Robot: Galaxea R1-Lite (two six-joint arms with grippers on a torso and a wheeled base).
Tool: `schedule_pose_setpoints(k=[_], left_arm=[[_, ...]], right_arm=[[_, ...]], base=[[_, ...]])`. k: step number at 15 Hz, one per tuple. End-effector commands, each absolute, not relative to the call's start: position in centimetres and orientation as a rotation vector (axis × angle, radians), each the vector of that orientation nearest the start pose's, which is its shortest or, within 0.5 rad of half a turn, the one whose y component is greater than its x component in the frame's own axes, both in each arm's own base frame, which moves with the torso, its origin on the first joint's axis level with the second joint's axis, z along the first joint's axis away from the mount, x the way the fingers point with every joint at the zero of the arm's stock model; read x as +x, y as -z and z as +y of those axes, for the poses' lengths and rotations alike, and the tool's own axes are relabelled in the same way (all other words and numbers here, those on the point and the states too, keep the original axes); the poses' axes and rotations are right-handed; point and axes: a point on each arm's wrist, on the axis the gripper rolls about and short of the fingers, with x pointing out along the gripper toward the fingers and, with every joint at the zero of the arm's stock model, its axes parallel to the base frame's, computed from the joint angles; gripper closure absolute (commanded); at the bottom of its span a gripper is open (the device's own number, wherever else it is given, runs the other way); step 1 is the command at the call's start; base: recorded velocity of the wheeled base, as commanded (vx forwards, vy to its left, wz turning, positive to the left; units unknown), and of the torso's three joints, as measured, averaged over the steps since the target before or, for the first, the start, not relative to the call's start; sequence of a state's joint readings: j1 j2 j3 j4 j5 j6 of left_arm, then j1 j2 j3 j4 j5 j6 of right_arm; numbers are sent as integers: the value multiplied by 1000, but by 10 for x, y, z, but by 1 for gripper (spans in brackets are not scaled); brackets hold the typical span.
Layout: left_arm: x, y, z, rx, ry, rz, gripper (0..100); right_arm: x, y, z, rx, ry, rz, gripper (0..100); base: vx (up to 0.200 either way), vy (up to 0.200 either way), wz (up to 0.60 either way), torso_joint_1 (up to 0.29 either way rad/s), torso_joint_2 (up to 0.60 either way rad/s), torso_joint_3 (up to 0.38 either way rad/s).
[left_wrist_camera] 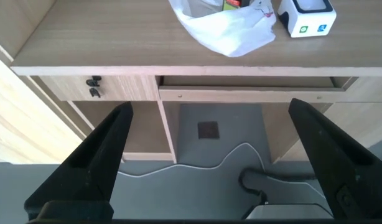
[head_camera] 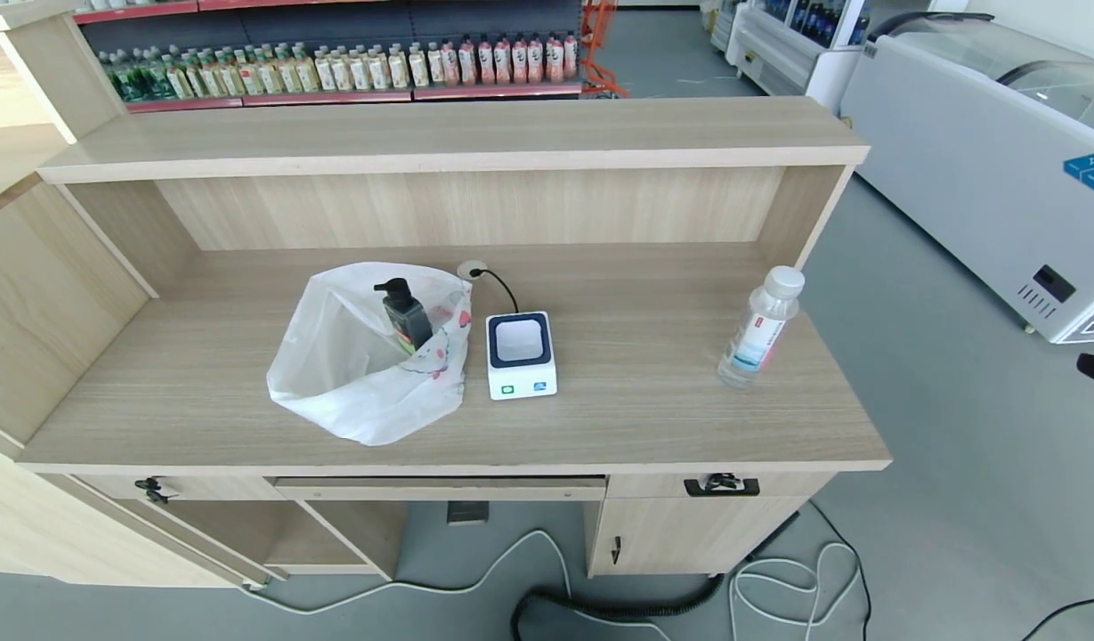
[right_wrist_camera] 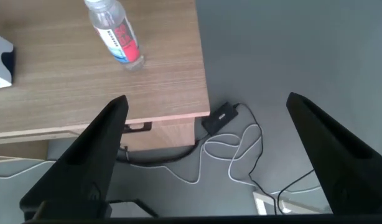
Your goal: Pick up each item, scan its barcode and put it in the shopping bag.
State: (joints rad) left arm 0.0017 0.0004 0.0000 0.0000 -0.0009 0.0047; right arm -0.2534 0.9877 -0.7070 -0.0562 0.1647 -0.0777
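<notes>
Near the light wooden counter's point(head_camera: 636, 401) right edge stands a clear, white-capped plastic water bottle point(head_camera: 762, 328), unscanned; the left gripper point(left_wrist_camera: 211, 107) and right gripper point(right_wrist_camera: 208, 101) hang spread wide, empty. A glancing approach could knock the tall bottle to the floor.

Left jaws spread wide, right jaws likewise (both empty)

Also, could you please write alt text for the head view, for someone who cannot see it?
A wooden checkout counter holds a white shopping bag with a dark pump bottle inside, a white barcode scanner beside it, and a water bottle standing near the right edge.
</notes>
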Motion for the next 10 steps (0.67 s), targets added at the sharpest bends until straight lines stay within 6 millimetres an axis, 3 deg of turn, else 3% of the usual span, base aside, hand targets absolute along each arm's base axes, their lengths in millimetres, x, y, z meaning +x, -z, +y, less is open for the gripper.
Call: schedule_pose_setpoints(k=[1, 3, 8, 10], left_arm=[[-23, -75, 0, 5, 0, 0, 0], [-23, -76, 0, 5, 0, 2, 0], [-23, -75, 0, 3, 0, 0, 0], [-23, -75, 0, 5, 0, 0, 0]], right_arm=[[128, -250, -30, -25, 85, 240, 0], [139, -250, -34, -30, 91, 221, 0], [152, -245, -37, -23, 87, 243, 0], [157, -243, -39, -26, 85, 236, 0]], base=[[0, 0, 0, 0, 0, 0], [0, 0, 0, 0, 0, 0], [200, 0, 0, 0, 1, 0], [0, 0, 0, 0, 0, 0]])
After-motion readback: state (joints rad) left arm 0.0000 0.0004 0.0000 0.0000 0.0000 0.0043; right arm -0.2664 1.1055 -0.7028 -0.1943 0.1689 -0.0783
